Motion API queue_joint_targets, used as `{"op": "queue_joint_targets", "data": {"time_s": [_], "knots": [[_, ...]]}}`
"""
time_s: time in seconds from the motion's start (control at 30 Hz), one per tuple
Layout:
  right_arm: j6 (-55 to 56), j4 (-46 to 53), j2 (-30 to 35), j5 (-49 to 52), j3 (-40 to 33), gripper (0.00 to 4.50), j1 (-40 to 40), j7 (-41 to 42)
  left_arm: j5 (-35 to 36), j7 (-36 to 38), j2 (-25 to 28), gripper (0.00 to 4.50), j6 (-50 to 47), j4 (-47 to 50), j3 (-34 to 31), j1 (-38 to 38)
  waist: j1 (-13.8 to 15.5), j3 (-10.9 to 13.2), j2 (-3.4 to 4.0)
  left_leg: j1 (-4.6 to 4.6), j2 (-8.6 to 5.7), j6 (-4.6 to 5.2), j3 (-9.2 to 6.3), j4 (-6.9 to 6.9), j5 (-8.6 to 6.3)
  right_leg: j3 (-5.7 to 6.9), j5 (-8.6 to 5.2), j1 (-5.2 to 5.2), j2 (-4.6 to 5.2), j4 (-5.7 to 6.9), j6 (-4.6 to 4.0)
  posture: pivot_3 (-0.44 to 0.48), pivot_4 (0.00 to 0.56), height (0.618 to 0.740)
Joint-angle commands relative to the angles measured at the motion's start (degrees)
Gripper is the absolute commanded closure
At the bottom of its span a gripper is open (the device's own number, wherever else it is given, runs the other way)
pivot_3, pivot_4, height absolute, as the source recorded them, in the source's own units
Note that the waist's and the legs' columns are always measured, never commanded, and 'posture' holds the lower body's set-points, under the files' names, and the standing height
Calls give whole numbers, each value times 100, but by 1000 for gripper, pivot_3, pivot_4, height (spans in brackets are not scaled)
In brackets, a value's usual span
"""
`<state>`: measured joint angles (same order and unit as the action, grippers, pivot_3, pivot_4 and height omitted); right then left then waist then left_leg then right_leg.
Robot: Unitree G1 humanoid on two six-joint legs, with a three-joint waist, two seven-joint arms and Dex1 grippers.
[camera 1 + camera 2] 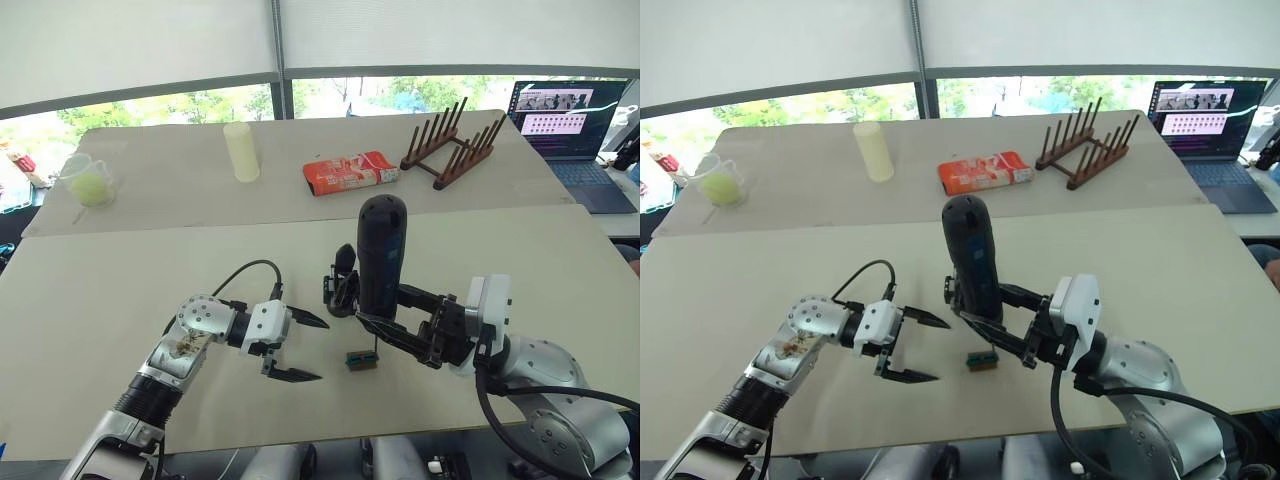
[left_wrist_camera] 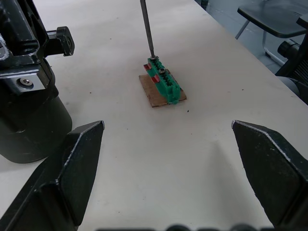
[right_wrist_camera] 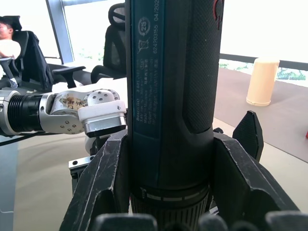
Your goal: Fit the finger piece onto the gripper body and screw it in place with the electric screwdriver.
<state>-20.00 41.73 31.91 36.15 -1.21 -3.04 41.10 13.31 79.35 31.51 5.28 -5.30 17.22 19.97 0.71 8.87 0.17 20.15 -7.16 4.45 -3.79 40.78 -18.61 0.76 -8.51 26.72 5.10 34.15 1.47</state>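
Pale tabletop (image 1: 120, 290), right gripper (image 1: 395, 315) clamped around the upright electric screwdriver (image 1: 381, 255), its bit on the small green block (image 2: 163, 85), gripper body (image 1: 342, 285) just behind, left gripper (image 1: 298, 347) spread wide and empty nearby.

Electric screwdriver (image 1: 381, 255) upright, bit down on small green block (image 2: 164, 85); gripper body (image 1: 342, 284) just behind.
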Motion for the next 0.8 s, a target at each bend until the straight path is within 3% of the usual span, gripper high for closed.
{"op": "queue_joint_targets", "data": {"time_s": [0.03,0.8], "knots": [[228,341,-20,79,-149,2605,109,-10,-17,5,-10,0,134,64,-2,89,0,0,0,0,0,0,0,0,0,0,0,0,0,0,0,0,150,740],[270,279,-107,-70,-70,2605,57,26,-20,29,-8,0,172,-15,0,167,1,0,0,0,0,0,0,0,0,0,0,0,0,0,0,0,150,740]]}}
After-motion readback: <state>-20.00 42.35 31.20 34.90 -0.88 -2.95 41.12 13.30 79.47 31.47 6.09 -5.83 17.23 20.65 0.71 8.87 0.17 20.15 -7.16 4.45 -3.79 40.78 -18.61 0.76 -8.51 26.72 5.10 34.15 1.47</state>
